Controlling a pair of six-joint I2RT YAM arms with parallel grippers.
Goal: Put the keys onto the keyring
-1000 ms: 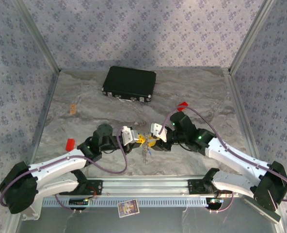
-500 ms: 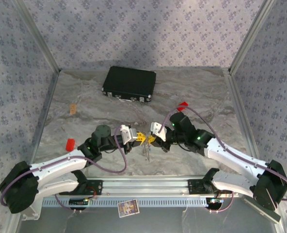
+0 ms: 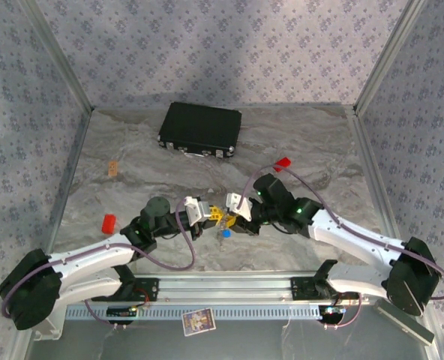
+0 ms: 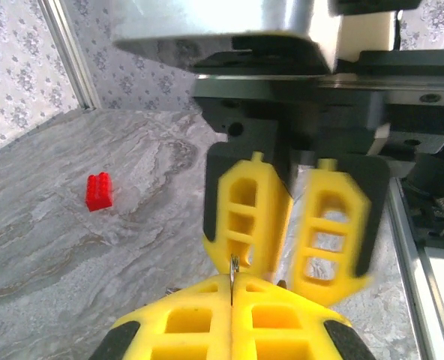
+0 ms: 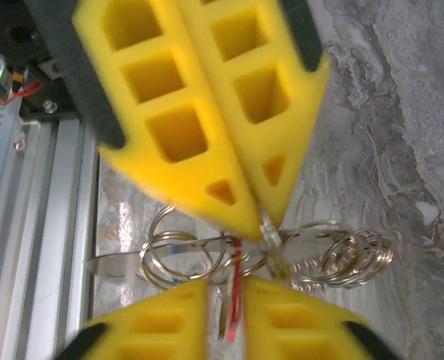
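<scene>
Both grippers meet tip to tip well above the table's near middle. My left gripper [image 3: 215, 216] is shut, its yellow fingertips pinching the thin silver keyring [image 4: 233, 271] edge-on. In the right wrist view the left gripper [image 5: 261, 219] comes in from above, with a cluster of silver rings [image 5: 181, 259] hanging at its tips. My right gripper [image 5: 226, 291] faces it with jaws slightly apart. The red-headed key [image 5: 234, 304] stands edge-on in that gap. A silver blade [image 5: 113, 266] points left from the rings. The blue-headed key [image 3: 226, 233] shows just under the grippers.
A black case [image 3: 200, 129] lies at the back. Red blocks sit at the left [image 3: 109, 222] and right of centre [image 3: 283, 163]. A small tan piece [image 3: 113, 168] lies far left. The aluminium rail [image 3: 229, 285] runs close along the near edge.
The right arm has shifted left, closer to the left gripper. Its jaws have closed and parted again. The blue key head now shows beneath the grippers. The left gripper stayed shut.
</scene>
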